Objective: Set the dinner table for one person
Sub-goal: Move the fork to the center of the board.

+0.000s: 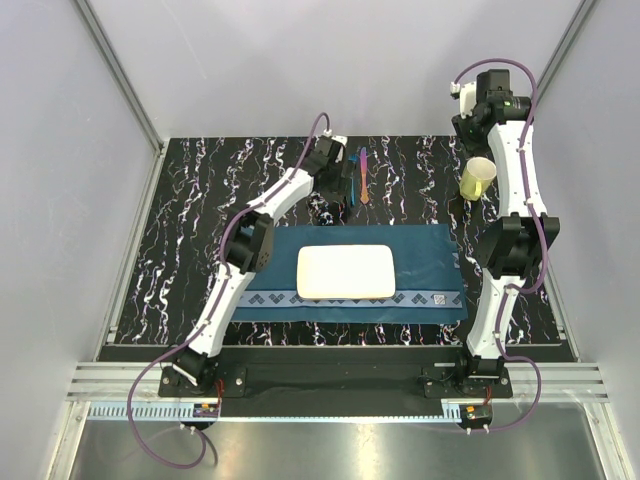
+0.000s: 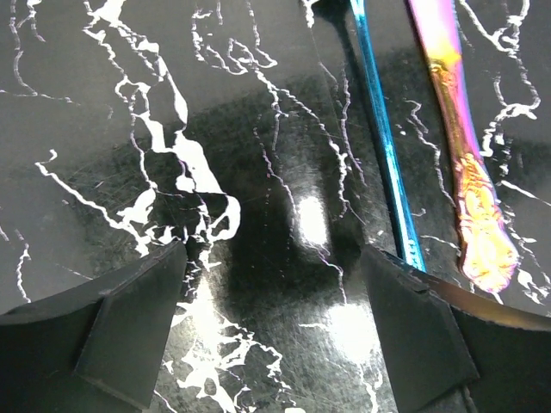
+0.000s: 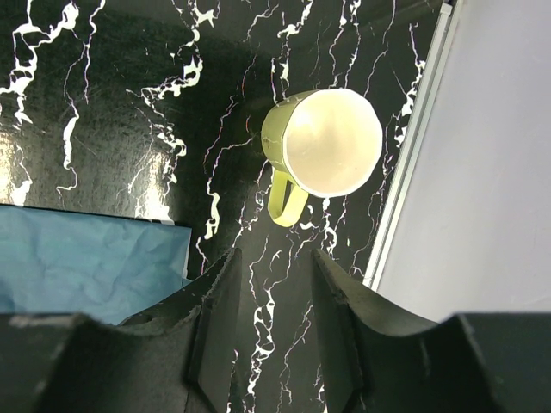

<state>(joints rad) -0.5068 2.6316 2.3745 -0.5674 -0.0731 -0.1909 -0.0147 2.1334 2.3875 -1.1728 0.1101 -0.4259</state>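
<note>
Left fingers (image 1: 345, 190): spread wide, with only bare surface between them. They sit low over the black, white-veined marble-look counter (image 1: 180, 230), just past the far edge of the teal-blue cloth placemat (image 1: 420, 255), about mid-width. The tip of one finger sits at the near end of a slim, shiny blue metal utensil handle (image 2: 383, 146); can't tell whether it is touching or just over it. An iridescent pink-to-gold ornate metal utensil handle (image 2: 469, 189) lies just beside the blue one, on the side away from the fingers and roughly parallel. Both lie flat on the counter beyond the placemat's far edge.

Right fingers (image 1: 468, 135): parted by a narrow gap and holding nothing. They are raised well above the counter, off the placemat's far right corner. A pale yellow-green mug with a loop handle (image 3: 331, 142) stands upright on the counter beyond that same corner, off the cloth, with nothing visible inside. Its handle points back toward the fingers and it is clear of them.

A white rounded-rectangle plate (image 1: 346, 272) lies flat in the middle of the placemat, long side along the placemat's long side. The placemat lies flat on the near half of the counter, with a patterned band along its near edge and counter showing on all four sides.
</note>
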